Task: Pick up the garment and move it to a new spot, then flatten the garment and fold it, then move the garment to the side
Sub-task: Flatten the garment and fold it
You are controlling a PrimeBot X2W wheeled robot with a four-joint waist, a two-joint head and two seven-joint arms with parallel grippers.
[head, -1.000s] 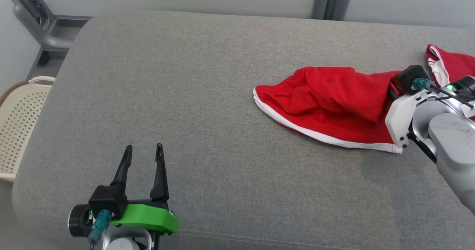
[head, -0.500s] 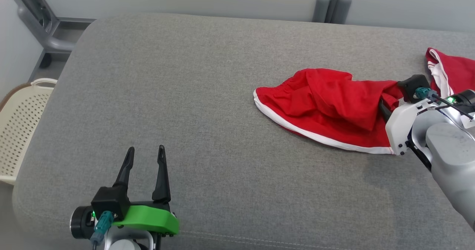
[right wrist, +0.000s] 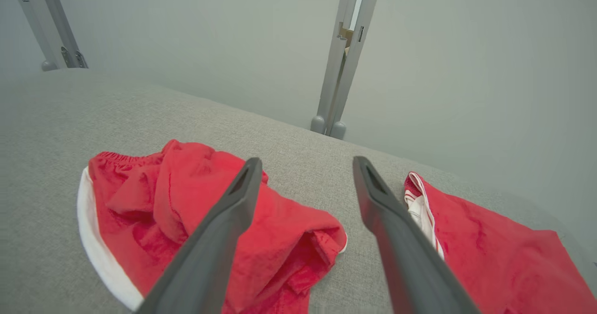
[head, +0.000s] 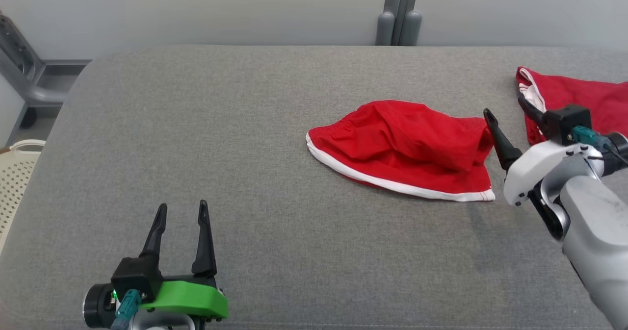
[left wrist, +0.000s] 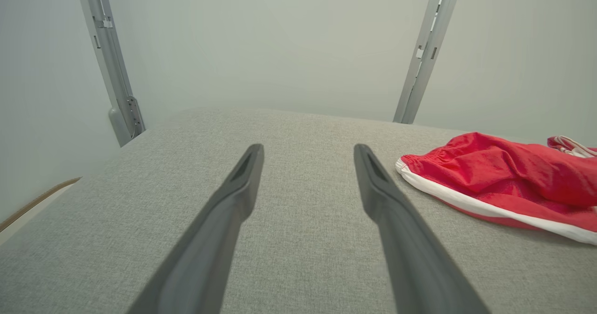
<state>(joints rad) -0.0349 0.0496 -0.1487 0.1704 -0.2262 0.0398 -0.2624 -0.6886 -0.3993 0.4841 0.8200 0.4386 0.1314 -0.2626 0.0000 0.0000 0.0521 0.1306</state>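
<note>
Releasing what it pinched a second ago, our right gripper (head: 503,103) now stands spread just beside the right edge of the crumpled red shorts with white trim (head: 402,146), which lie right of centre on the grey fabric cushion (head: 221,139), while our left gripper (head: 182,205) hovers spread, well apart from them.

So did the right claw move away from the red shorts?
Yes. The right gripper has opened and backed off the red shorts, rightward, now overlapping the other red garment at its white edge.
</note>
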